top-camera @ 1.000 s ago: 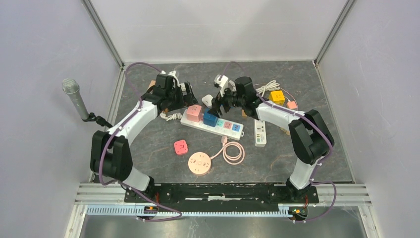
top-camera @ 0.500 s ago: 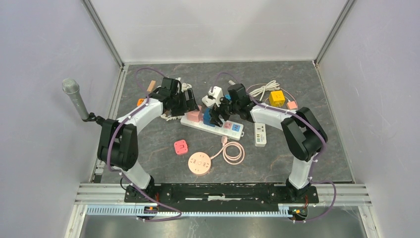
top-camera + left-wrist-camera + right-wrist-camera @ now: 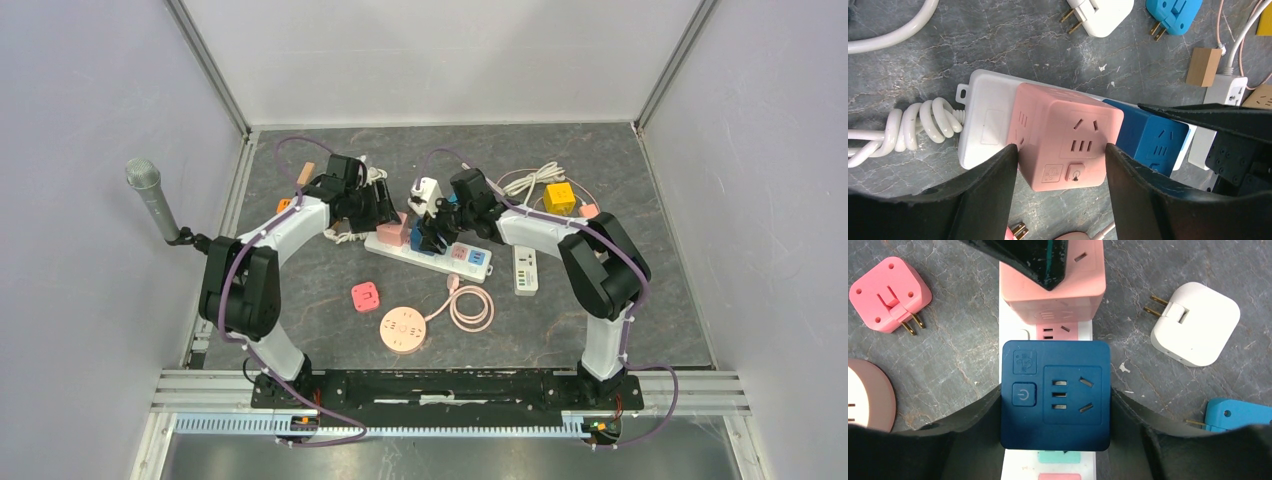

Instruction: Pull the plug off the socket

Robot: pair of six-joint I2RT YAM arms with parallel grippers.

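A white power strip, the socket (image 3: 470, 258), lies mid-table with a pink cube plug (image 3: 390, 232) and a dark blue cube plug (image 3: 1055, 390) seated side by side on it. My left gripper (image 3: 1060, 150) straddles the pink cube (image 3: 1063, 135), and both fingertips are closing on its sides. Around the blue cube my right gripper (image 3: 1055, 400) is closed, its fingers pressed against the left and right faces. Both cubes sit down on the strip (image 3: 985, 120). From above, the two grippers (image 3: 385, 222) (image 3: 430, 232) meet over the strip's left end and hide most of the blue cube.
Loose adapters lie around: a pink one (image 3: 365, 296), a white one (image 3: 1195, 322) and a light blue one (image 3: 1238, 415). A round pink socket (image 3: 402, 329) with coiled cable, a second white strip (image 3: 526, 270) and a yellow cube (image 3: 559, 197) are nearby. A microphone (image 3: 150, 195) stands left.
Both arms have come down and inward onto the strip's left end. Each pair of jaws has narrowed from wide open; the right pair grips its cube, the left is still closing.
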